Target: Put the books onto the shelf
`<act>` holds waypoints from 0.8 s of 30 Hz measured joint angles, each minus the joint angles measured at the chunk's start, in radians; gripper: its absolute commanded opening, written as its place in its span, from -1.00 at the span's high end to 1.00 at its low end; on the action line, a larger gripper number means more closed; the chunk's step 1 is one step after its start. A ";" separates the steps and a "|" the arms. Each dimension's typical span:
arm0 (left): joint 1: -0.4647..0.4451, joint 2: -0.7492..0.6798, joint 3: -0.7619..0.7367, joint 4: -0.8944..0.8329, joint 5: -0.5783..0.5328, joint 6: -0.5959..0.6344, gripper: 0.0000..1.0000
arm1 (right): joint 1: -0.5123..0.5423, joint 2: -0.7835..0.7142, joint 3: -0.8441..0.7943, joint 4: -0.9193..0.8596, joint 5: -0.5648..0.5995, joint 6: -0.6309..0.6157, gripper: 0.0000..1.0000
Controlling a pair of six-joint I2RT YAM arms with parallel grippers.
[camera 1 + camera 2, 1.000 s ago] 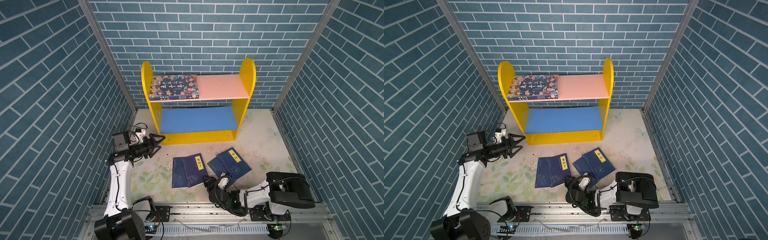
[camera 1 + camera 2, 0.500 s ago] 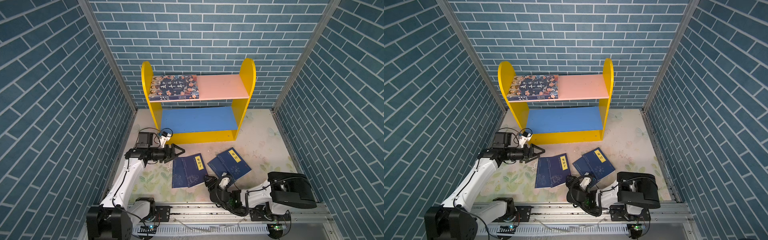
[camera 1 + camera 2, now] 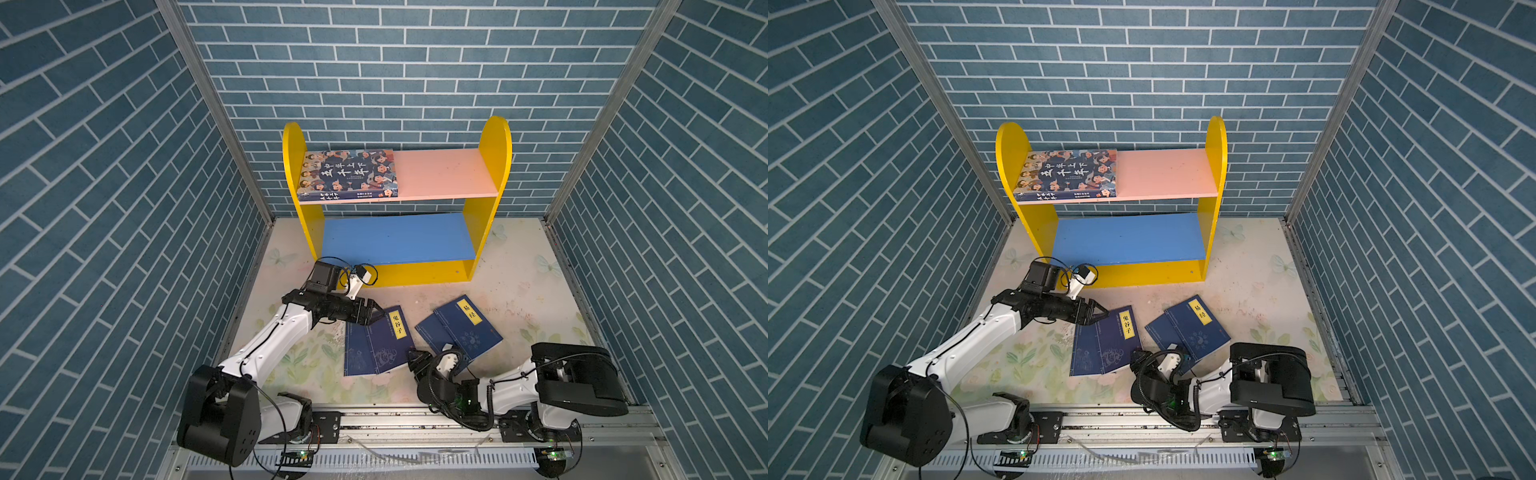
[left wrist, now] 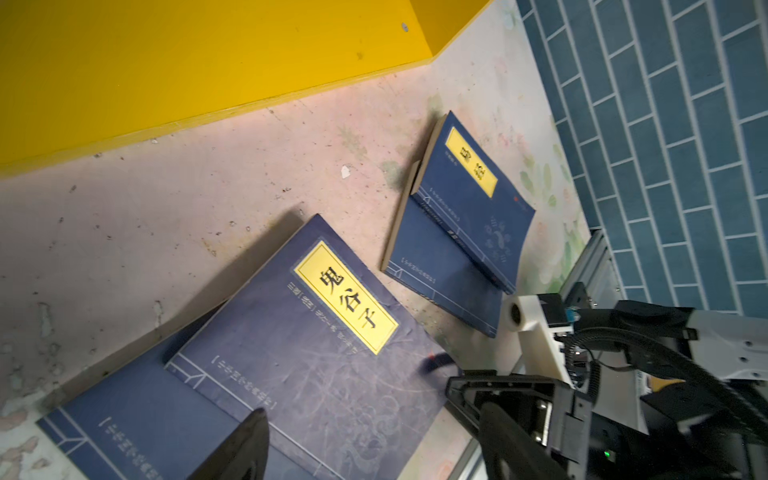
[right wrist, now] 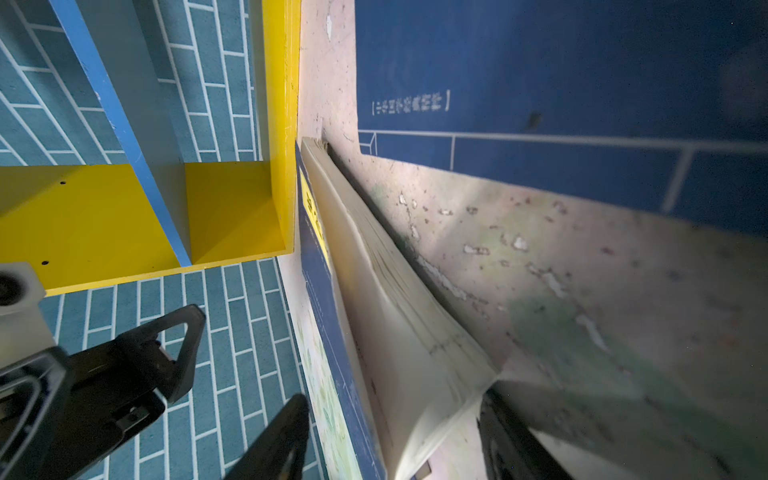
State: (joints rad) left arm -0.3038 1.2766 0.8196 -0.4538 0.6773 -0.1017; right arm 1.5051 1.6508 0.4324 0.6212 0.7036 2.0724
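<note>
the thick book (image 3: 348, 174) is found lying flat on the pink upper board (image 3: 444, 172) of the shelf (image 3: 494, 149), against its left panel. four thin navy books (image 3: 1104, 345) are noted on the floor (image 3: 519, 291) before the shelf, in two overlapped pairs: a left pair (image 3: 376, 345) and a right pair (image 3: 459, 328). the left gripper (image 3: 374, 314) is held wide apart at the far left corner of the left pair, with nothing gripped. the right gripper (image 5: 392, 415) is parted astride a near corner of the left pair's labelled book; no clamp is observed.
</note>
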 measured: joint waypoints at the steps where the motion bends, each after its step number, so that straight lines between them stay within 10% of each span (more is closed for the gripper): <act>1: -0.006 0.008 -0.003 0.013 -0.020 0.009 -0.61 | 0.000 -0.001 0.001 -0.002 0.000 0.000 -0.35; 24: -0.031 0.230 -0.017 0.227 -0.146 0.100 -0.49 | -0.026 0.017 -0.007 0.064 -0.016 0.000 -0.38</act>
State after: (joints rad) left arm -0.3344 1.5063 0.8024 -0.2272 0.5312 -0.0017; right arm 1.4796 1.6676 0.4252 0.6849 0.6880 2.0720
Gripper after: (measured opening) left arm 0.748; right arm 0.686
